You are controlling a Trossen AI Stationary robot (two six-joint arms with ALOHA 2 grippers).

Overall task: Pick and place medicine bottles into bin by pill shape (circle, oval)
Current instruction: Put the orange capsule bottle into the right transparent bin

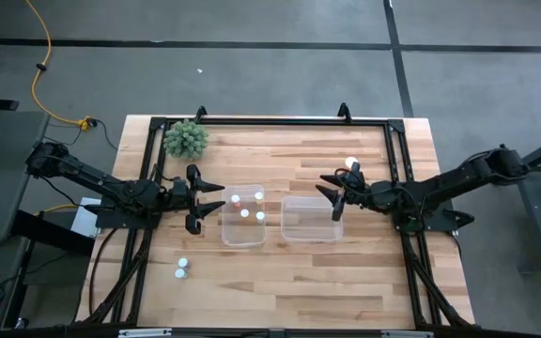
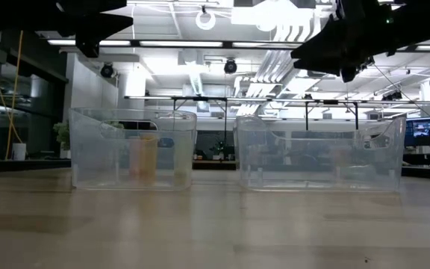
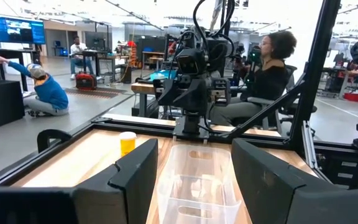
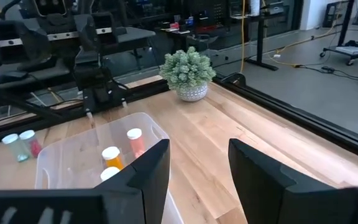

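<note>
Two clear tubs stand side by side in the middle of the wooden desk [image 1: 280, 272]. The left tub [image 1: 243, 215] holds four medicine bottles [image 1: 245, 213] with white caps; in the right wrist view at least one of them is orange [image 4: 111, 157] and one has a reddish body [image 4: 135, 140]. The right tub [image 1: 312, 220] has no bottle inside it that I can see.

Two more small bottles [image 1: 182, 268] with white caps stand close together on the desk, near its front-left part, well apart from both tubs. One other bottle [image 1: 351, 164] with a white cap stands behind the right tub, just beside the right hand; in the left wrist view it looks orange [image 3: 127, 142].

The left hand [image 1: 207, 198] hovers just beside the left tub, on its outer side, and its fingers are spread wide with nothing between them. The right hand [image 1: 332, 195] hangs above the back-right corner of the right tub, also with its fingers spread and holding nothing.

A green spiky plant [image 1: 185, 139] in a pale pot sits at the back-left corner of the desk. In the room behind, one person sits on a chair [image 3: 270, 68] and another crouches on the floor [image 3: 42, 93].
</note>
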